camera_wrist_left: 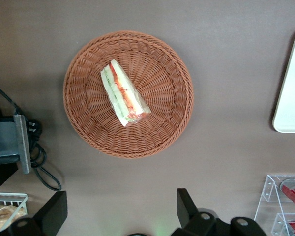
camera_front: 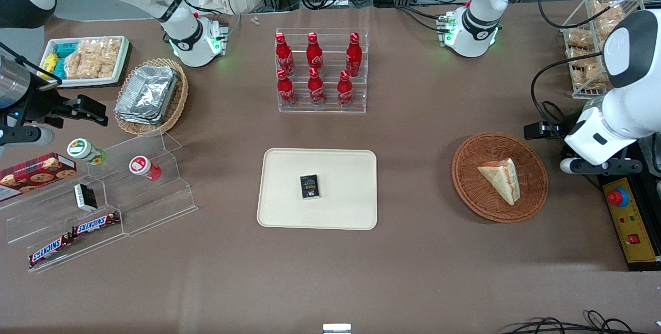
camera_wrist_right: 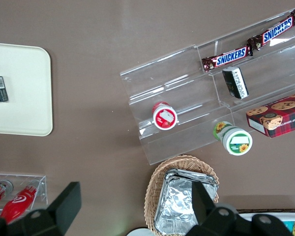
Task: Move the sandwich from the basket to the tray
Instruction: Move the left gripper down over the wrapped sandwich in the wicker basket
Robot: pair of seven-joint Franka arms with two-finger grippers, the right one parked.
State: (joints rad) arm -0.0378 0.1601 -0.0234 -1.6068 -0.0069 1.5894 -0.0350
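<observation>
The sandwich (camera_front: 500, 181) (camera_wrist_left: 124, 93), a pale wedge with a red and green filling edge, lies in the round reddish-brown basket (camera_front: 461, 169) (camera_wrist_left: 88, 132) toward the working arm's end of the table. The cream tray (camera_front: 341, 205) (camera_wrist_left: 292, 88) (camera_wrist_right: 19, 98) lies flat at the table's middle with a small black packet (camera_front: 310, 187) on it. My gripper (camera_front: 601, 166) (camera_wrist_left: 122, 196) hangs high beside the basket, toward the table's end, and touches nothing. It is open, with nothing between its fingers.
A clear rack of red bottles (camera_front: 321, 70) stands farther from the front camera than the tray. A black box with cables (camera_front: 537, 130) and a yellow control box (camera_front: 632, 220) sit near the basket. A tan basket of foil containers (camera_front: 151, 95) and clear snack shelves (camera_front: 103, 210) lie toward the parked arm's end.
</observation>
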